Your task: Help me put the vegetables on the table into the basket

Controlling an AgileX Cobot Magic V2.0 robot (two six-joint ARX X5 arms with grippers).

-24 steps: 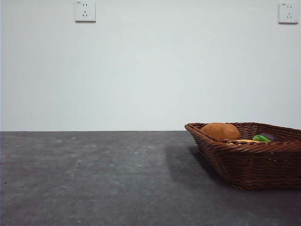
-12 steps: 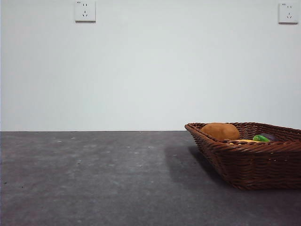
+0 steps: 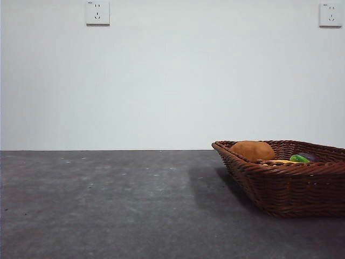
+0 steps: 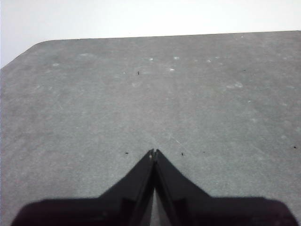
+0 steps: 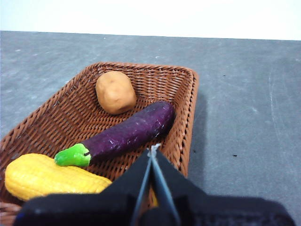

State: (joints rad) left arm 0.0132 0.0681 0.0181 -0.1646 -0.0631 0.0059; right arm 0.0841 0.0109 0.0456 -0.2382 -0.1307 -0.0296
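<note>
We see potato, eggplant and corn lying in the basket; right pincer above it and left pincer over bare worktop, both closed, empty.

1. Brown woven wicker basket, braided rim, at right.
2. Orange-brown potato; dark purple eggplant, bright green stem; yellow corn cob.
3. Dark grey, faintly speckled table.
4. Plain white wall, two white sockets.
5. Black left gripper and right gripper.
</note>
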